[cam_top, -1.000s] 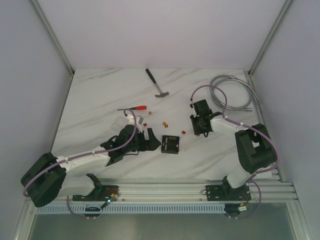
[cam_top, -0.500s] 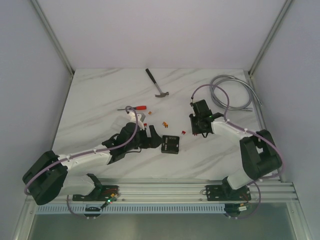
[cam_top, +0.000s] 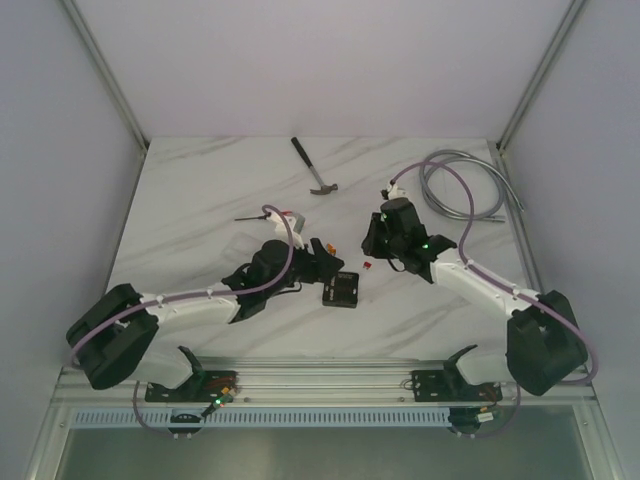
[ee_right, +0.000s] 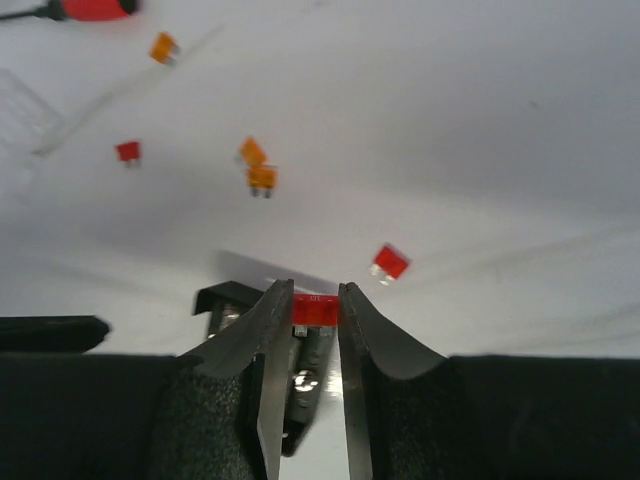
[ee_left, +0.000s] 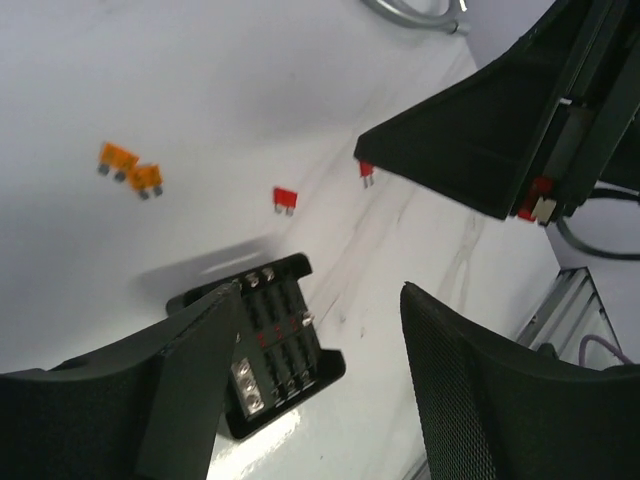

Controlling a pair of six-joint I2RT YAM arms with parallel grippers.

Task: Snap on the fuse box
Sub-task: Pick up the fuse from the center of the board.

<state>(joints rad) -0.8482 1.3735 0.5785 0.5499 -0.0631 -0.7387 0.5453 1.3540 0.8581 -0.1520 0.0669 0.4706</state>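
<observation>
The fuse box (cam_top: 340, 289) is a small black square box lying flat on the marble table, its slots facing up. In the left wrist view the fuse box (ee_left: 277, 345) lies partly behind my left finger. My left gripper (cam_top: 325, 263) (ee_left: 320, 375) is open and empty, just above and left of the box. My right gripper (cam_top: 374, 243) (ee_right: 315, 312) is shut on a small red fuse (ee_right: 315, 310), held in the air up and right of the box. The box shows below its fingers (ee_right: 222, 300).
Loose red fuses (ee_right: 389, 262) (ee_right: 127, 151) and orange fuses (ee_right: 258, 165) (ee_left: 130, 166) lie scattered beyond the box. A red-handled screwdriver (cam_top: 270, 215), a hammer (cam_top: 315, 168) and a coiled grey cable (cam_top: 465, 185) lie further back. Walls close in both sides.
My left gripper has moved right, up to the fuse box. My right arm has stretched out and carried its gripper left and slightly back, toward the box.
</observation>
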